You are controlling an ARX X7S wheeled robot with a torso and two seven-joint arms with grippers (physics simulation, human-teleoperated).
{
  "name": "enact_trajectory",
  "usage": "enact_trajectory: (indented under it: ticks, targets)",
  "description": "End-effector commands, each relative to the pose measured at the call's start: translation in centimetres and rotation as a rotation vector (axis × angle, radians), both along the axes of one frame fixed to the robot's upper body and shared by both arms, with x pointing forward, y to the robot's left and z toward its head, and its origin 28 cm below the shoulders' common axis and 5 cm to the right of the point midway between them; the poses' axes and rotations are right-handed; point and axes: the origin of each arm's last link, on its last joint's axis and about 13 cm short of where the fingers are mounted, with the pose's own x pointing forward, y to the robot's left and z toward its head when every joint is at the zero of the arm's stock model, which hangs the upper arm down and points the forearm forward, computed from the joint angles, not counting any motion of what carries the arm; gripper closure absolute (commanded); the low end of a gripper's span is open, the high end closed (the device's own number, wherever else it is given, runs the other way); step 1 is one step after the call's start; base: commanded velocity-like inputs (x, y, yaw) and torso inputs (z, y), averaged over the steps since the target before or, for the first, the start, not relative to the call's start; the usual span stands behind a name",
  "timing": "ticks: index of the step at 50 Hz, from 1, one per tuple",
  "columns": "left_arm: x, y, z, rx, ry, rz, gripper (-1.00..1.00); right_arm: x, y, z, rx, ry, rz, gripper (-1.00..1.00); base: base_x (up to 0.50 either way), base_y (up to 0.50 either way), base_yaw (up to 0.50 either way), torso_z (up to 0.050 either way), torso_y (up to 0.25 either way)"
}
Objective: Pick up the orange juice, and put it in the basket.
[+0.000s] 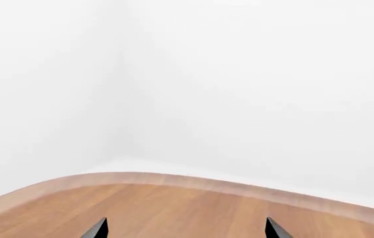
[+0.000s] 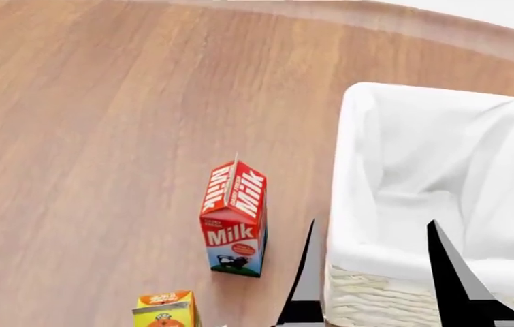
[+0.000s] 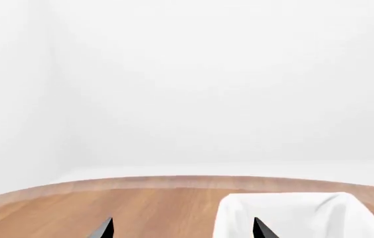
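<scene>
The orange juice (image 2: 166, 310) is a yellow-orange carton cut off by the head view's bottom edge, left of centre; only its top shows. The basket (image 2: 359, 136), wicker with a white cloth liner, stands at the right with nothing visible inside it; its liner also shows in the right wrist view (image 3: 293, 213). My right gripper (image 2: 372, 223) is open, its two dark fingers straddling the basket's near left corner, well right of the juice. In its own view the right gripper (image 3: 183, 220) holds nothing. My left gripper (image 1: 186, 220) is open over bare wood and does not appear in the head view.
A red milk carton (image 2: 234, 221) stands upright between the juice and the basket, slightly farther back. The round wooden table (image 2: 102, 136) ends in a curved far edge (image 2: 348, 10) before white walls.
</scene>
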Motion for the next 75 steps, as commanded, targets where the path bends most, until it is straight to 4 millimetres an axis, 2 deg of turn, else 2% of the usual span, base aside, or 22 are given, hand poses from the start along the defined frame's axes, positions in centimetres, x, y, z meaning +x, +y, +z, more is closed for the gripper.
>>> enact_trajectory:
  ticks: [1, 13, 21, 35, 43, 48, 75]
  targets:
    - [0.2, 0.2, -0.1, -0.002, 0.003, -0.018, -1.00, 0.4, -0.3, 0.2, -0.003, -0.027, -0.005, -1.00, 0.00, 0.00, 0.00, 0.034, -0.219]
    - [0.2, 0.4, 0.0, -0.039, -0.027, -0.045, -1.00, -0.1, 0.5, 1.1, -0.012, -0.057, 0.020, -1.00, 0.00, 0.00, 0.00, 0.009, -0.055]
    - [0.2, 0.4, 0.1, -0.052, -0.028, -0.044, -1.00, -0.2, 2.2, 0.9, -0.022, -0.061, 0.062, -1.00, 0.00, 0.00, 0.00, 0.000, 0.000]
    - [0.0, 0.4, 0.2, -0.047, -0.031, -0.043, -1.00, -0.5, 6.7, -2.2, -0.087, 0.029, 0.196, -1.00, 0.00, 0.00, 0.00, 0.000, 0.000]
    - [-0.1, 0.5, 0.4, -0.052, -0.036, -0.040, -1.00, -0.7, 8.7, -3.1, -0.083, 0.046, 0.249, -1.00, 0.00, 0.00, 0.00, 0.000, 0.000]
    - [-0.1, 0.6, 0.5, -0.055, -0.039, -0.039, -1.00, -0.6, 9.6, -3.5, -0.088, 0.051, 0.278, -1.00, 0.00, 0.00, 0.00, 0.000, 0.000]
    - [-0.4, 0.5, 0.8, -0.055, -0.048, -0.041, -1.00, 1.5, 12.9, -6.8, -0.128, 0.151, 0.146, -1.00, 0.00, 0.00, 0.00, 0.000, 0.000]
